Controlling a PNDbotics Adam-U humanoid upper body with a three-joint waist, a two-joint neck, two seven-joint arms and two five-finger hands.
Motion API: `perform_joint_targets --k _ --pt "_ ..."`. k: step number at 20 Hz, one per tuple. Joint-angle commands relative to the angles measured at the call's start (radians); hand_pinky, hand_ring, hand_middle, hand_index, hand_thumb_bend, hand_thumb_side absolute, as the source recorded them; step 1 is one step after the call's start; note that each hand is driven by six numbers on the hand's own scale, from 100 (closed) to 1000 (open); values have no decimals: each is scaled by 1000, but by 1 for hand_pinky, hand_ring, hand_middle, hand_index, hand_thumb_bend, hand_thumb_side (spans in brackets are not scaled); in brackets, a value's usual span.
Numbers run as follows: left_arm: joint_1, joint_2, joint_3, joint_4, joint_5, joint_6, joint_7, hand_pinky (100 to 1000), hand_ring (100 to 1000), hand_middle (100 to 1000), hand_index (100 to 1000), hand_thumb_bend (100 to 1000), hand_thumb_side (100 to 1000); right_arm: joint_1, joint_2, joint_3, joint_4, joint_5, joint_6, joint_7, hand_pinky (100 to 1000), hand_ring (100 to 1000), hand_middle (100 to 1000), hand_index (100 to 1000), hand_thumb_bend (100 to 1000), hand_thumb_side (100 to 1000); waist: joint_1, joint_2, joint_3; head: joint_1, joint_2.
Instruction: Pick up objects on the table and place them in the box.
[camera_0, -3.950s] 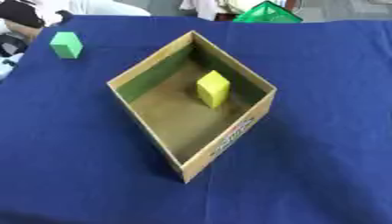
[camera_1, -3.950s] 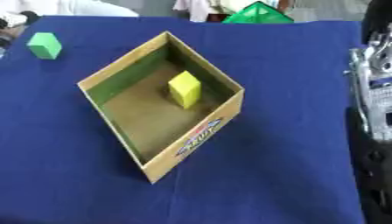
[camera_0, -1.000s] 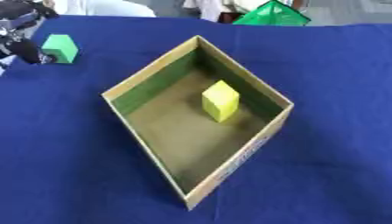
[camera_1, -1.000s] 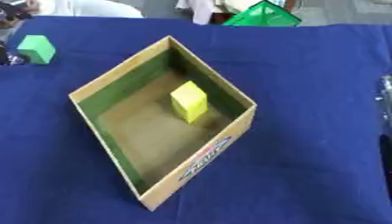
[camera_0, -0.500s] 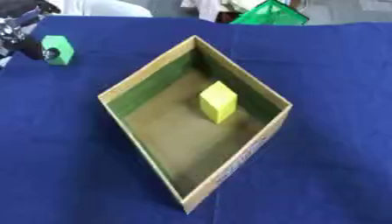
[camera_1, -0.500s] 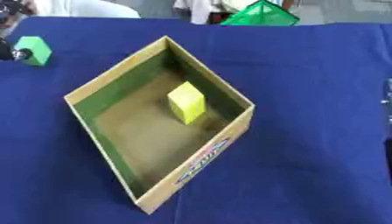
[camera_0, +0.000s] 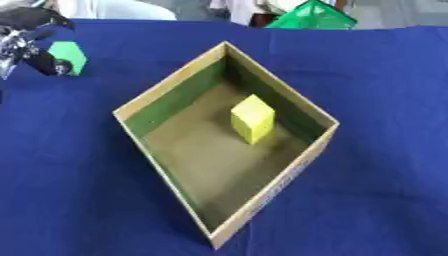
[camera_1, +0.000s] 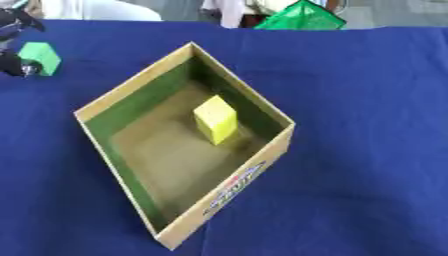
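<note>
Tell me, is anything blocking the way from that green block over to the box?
Nothing visible does. Only bare blue cloth lies between the green block, where the left hand is, and the box. Its near wall must be cleared; a yellow block sits inside.

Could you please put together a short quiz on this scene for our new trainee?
1. True or false: the yellow block lies inside the box.
2. Which hand is at the green block? A) left B) right C) neither
3. Fill in: the cloth covering the table is ____.

Key:
1. True.
2. A: the left hand is at the green block, at the view's upper left; whether it has a hold cannot be told. The right hand is out of view.
3. Blue.
</note>
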Motion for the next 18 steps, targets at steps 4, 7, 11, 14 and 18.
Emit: perform_joint_targets --k 4,7,11,14,18 --pt "-25 29 11 -7 3 2 -8 813 889 882 926 331 100 -17 -32 -11 -7 -9 1 0 808 827 676 816 149 1000 1 -18 4 5 -16" --pt "-25 33 14 -13 -14 15 15 816 904 905 945 368 100 -20 -31 -9 -7 -11 1 2 809 827 675 816 147 1000 0 -13 -1 12 -27" --pt "-24 33 20 -7 -47 37 48 818 910 914 957 392 100 -23 -34 -9 -3 -13 0 5 809 825 671 816 144 1000 -3 -7 -6 15 -38" --pt "-23 34 21 0 -58 43 54 814 911 911 957 390 100 -25 -36 -8 0 -16 0 8 809 824 668 815 143 1000 -4 -2 -7 15 -41" --pt "-21 40 25 10 -65 53 44 808 903 902 953 417 100 -28 -40 -8 2 -18 -1 10 809 821 664 815 141 1000 -6 5 -8 16 -45"
